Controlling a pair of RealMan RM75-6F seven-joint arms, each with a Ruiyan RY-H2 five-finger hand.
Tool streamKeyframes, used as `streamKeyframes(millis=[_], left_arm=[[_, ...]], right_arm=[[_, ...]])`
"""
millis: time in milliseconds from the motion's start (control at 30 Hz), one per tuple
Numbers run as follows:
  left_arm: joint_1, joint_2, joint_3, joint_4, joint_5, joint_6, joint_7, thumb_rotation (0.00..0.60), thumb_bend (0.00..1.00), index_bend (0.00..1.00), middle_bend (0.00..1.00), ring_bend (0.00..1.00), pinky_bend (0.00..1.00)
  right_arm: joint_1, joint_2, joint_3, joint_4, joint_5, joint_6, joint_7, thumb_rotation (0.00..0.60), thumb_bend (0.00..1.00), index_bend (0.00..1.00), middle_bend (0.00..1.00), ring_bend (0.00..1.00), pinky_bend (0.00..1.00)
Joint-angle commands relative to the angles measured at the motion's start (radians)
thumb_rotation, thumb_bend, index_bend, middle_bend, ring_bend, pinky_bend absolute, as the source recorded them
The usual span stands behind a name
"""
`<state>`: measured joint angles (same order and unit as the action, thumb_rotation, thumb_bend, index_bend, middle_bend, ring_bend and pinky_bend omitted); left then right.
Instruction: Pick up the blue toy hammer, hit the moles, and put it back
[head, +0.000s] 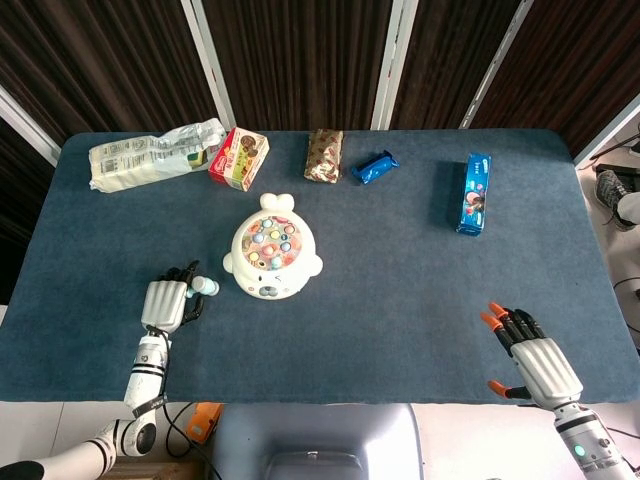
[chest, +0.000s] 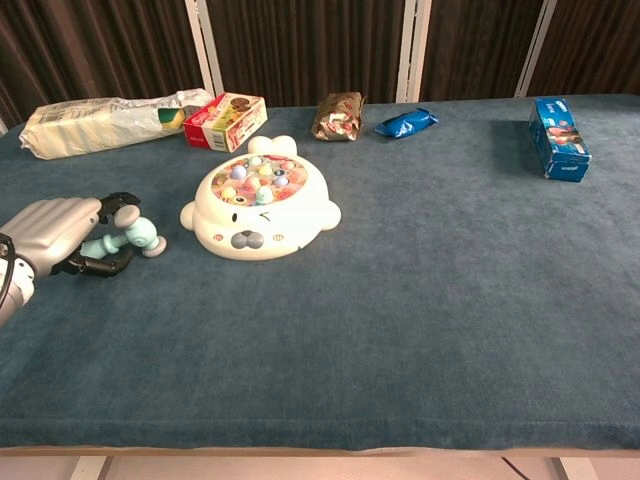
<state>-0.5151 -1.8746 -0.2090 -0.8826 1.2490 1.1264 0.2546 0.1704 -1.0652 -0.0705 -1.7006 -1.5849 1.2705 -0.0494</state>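
The blue toy hammer (chest: 132, 238) lies on the blue table cloth, its head (head: 205, 287) just left of the white mole game (head: 271, 258). My left hand (chest: 52, 232) sits at the handle end with its fingers spread loosely above and below the handle, not clamped on it. In the head view the left hand (head: 165, 303) shows left of the hammer head. The mole game (chest: 260, 206) has several coloured moles on top. My right hand (head: 532, 362) hovers at the near right table edge, fingers apart and holding nothing; the chest view does not show it.
Along the far edge lie a white bag (head: 152, 153), a red box (head: 239, 158), a brown packet (head: 323, 155), a blue wrapper (head: 374, 167) and a blue biscuit box (head: 474, 192). The table (head: 400, 300) has bare cloth between the game and my right hand.
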Motion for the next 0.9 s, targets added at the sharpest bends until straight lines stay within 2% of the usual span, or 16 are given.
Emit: streamKeyframes(millis=[33,400,533,600,667,800,867,900], left_arm=[[-0.001,0.003,-0.002,-0.001,-0.001,0.001,0.002,0.417,0.42,0.12,0.22,0.22,0.40],[0.003,0.032,0.009,-0.046,0.022,0.029,-0.018,0.348,0.42,0.11,0.22,0.21,0.38],[0.015,0.071,0.013,-0.114,0.049,0.074,-0.034,0.322,0.42,0.11,0.21,0.20,0.37],[0.027,0.103,0.020,-0.165,0.073,0.110,-0.043,0.281,0.41,0.10,0.21,0.19,0.37],[0.050,0.157,0.036,-0.250,0.107,0.158,-0.053,0.257,0.41,0.10,0.20,0.18,0.36],[0.123,0.321,0.095,-0.461,0.193,0.260,-0.092,0.264,0.41,0.09,0.17,0.15,0.31],[0.177,0.433,0.151,-0.560,0.252,0.319,-0.129,0.263,0.41,0.07,0.13,0.11,0.25],[0.203,0.485,0.186,-0.596,0.277,0.336,-0.154,0.291,0.42,0.05,0.10,0.07,0.20]], right_arm=[[0.000,0.000,0.000,0.000,0.001,0.000,-0.001,0.600,0.28,0.00,0.00,0.00,0.00],[0.001,-0.002,0.002,0.000,0.004,-0.002,-0.004,0.600,0.28,0.00,0.00,0.00,0.00],[0.000,-0.002,0.002,0.000,0.004,0.000,-0.005,0.600,0.28,0.00,0.00,0.00,0.00],[-0.001,-0.002,0.003,0.000,0.003,0.001,-0.005,0.600,0.28,0.00,0.00,0.00,0.00],[0.000,-0.003,0.004,0.001,0.006,0.000,-0.006,0.600,0.28,0.00,0.00,0.00,0.00],[-0.002,-0.004,0.006,0.001,0.008,0.005,-0.011,0.600,0.28,0.00,0.00,0.00,0.00],[-0.005,-0.004,0.007,0.002,0.008,0.011,-0.016,0.600,0.28,0.00,0.00,0.00,0.00],[-0.006,-0.005,0.007,0.002,0.008,0.014,-0.018,0.600,0.28,0.00,0.00,0.00,0.00]])
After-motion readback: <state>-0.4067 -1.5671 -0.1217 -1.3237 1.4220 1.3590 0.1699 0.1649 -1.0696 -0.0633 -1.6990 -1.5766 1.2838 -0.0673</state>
